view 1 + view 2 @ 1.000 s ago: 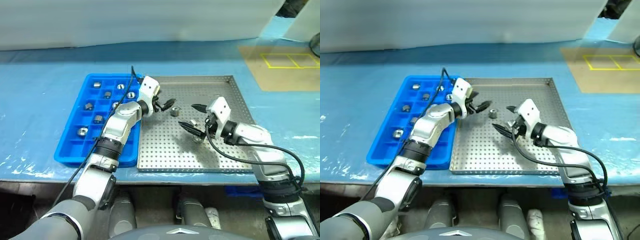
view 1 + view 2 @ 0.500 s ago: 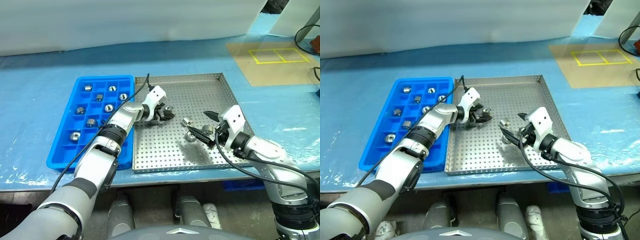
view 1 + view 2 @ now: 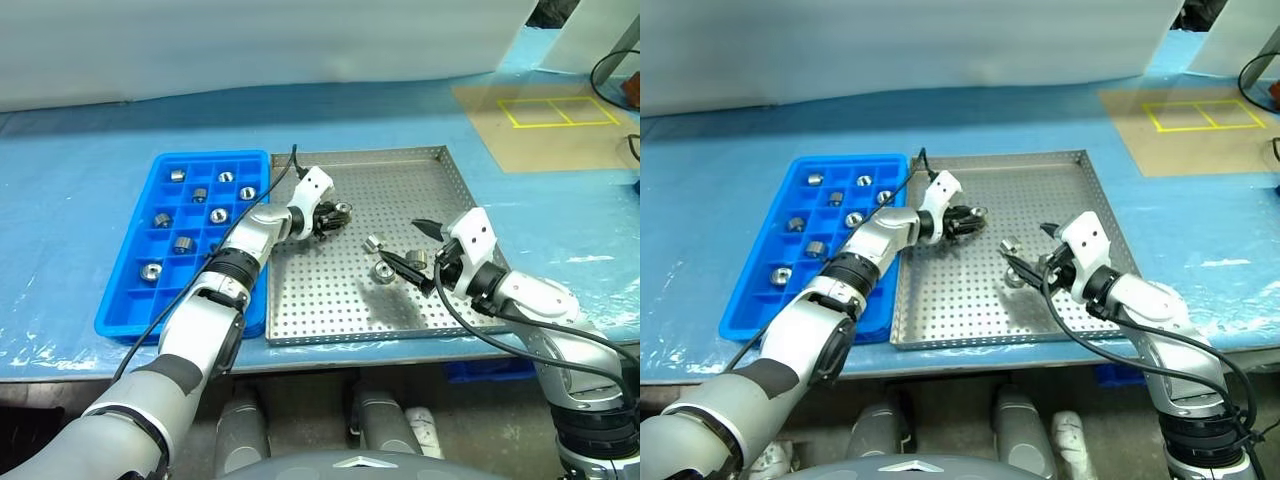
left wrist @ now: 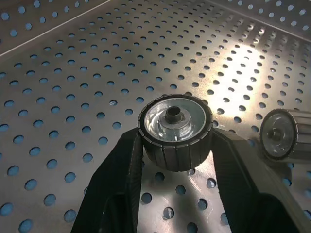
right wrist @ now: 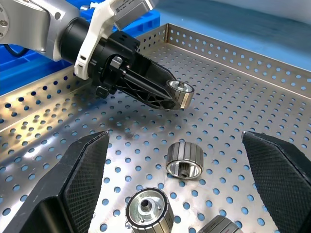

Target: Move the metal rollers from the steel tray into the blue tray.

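Note:
My left gripper (image 3: 339, 212) is shut on one metal roller (image 4: 175, 131), holding it by its ribbed sides low over the steel tray (image 3: 340, 300), near that tray's far left part. Three more metal rollers (image 5: 184, 160) lie loose on the perforated floor, in front of my right gripper (image 3: 400, 240). That gripper hangs open over them with nothing between its fingers (image 5: 82, 165). The blue tray (image 3: 120, 320) lies left of the steel tray and holds several rollers (image 3: 182, 244) in its compartments.
The blue work surface (image 3: 80, 150) runs all around both trays. A brown board with a yellow outline (image 3: 545, 110) lies at the far right. A white sheet (image 3: 250, 50) backs the table.
The left gripper's fingers have closed around the roller they were reaching for. The right gripper has stayed open over the loose rollers. The camera view shifted early on.

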Tool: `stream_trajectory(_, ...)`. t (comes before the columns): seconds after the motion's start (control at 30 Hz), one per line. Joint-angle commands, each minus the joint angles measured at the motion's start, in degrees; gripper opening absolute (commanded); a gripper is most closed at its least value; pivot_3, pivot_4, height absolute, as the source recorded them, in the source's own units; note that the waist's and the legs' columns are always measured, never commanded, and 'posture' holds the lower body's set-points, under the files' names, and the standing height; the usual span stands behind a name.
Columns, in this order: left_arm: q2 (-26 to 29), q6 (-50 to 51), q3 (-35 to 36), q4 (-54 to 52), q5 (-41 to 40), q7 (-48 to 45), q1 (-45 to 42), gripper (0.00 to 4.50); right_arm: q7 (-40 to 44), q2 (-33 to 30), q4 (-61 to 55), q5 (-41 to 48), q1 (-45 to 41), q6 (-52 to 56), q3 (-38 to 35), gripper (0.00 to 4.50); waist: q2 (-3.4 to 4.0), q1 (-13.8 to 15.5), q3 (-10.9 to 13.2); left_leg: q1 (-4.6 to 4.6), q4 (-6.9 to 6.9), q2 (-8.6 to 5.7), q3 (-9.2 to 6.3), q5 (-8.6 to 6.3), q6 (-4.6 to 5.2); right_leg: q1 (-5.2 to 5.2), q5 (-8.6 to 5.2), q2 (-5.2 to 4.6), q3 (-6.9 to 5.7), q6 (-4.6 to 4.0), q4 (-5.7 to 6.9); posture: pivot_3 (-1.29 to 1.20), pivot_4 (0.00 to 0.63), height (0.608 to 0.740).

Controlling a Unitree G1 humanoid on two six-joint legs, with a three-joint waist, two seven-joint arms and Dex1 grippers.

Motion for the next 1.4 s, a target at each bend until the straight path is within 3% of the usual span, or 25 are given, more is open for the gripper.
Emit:
stream_trajectory(0.03,0.57,3.34,2.16,-12.00,-2.62,1.73,3.13,1.76,2.35,0.34,3.16,0.41,-4.70,-2.67,2.80,4.50,0.00,-0.02,0.00,0.01,0.00,0.00,0.00,0.00,0.00,0.00,0.00,0.00,-0.01,0.00,0.01,-0.35,0.150,0.740)
stream_trajectory(0.2,1.14,11.31,4.62,-33.02,-4.65,8.66,13.73,1.76,7.94,2.25,13.55,-0.73,-14.38,-6.84,8.88,4.50,0.01,0.37,0.00,0.03,-0.05,0.08,-0.01,0.01,-0.02,0.00,0.01,0.00,-0.10,-0.03,0.03,-0.22,0.150,0.740)
stream_trajectory(0.67,0.55,27.73,9.33,-77.47,-6.29,28.19,38.06,1.76,23.43,11.08,40.70,-4.37,-32.33,-20.42,18.48,4.50,0.00,7.85,0.05,-0.14,-0.15,0.07,-0.06,-0.08,-0.25,-0.05,-0.03,-0.20,-0.44,-0.09,0.02,0.22,0.150,0.740)
stream_trajectory(0.9,0.11,33.25,10.52,-90.70,-6.71,33.96,46.08,1.76,28.65,13.54,49.11,-6.43,-36.76,-25.63,19.40,4.50,-0.02,10.19,0.06,-0.18,-0.18,0.08,-0.10,-0.07,-0.29,-0.06,-0.04,-0.22,-0.54,-0.10,0.01,0.32,0.150,0.740)
stream_trajectory(1.4,-1.13,39.43,8.69,-104.10,-6.94,40.59,59.34,1.76,36.91,18.75,61.60,-8.18,-44.14,-32.63,19.26,4.50,-0.04,12.95,0.08,-0.29,-0.23,0.10,-0.17,-0.04,-0.34,-0.18,-0.05,-0.20,-0.58,-0.09,0.00,0.49,0.150,0.740)
